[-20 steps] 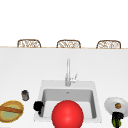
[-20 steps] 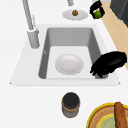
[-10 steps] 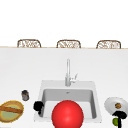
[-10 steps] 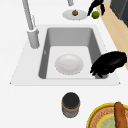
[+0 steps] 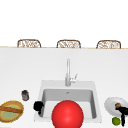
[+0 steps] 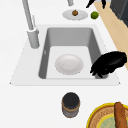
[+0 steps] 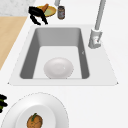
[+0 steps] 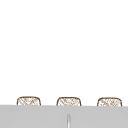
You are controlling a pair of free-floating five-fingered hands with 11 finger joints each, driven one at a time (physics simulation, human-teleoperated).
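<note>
Overhead-left, my right hand (image 6: 96, 3) hangs above the small green lime (image 6: 94, 15), fingers released; frontally, the round white plate (image 5: 110, 103) sits just beside it.

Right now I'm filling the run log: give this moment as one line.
left robot hand: over sink corner | right robot hand: by lime, plate | bowl: in basin
</note>
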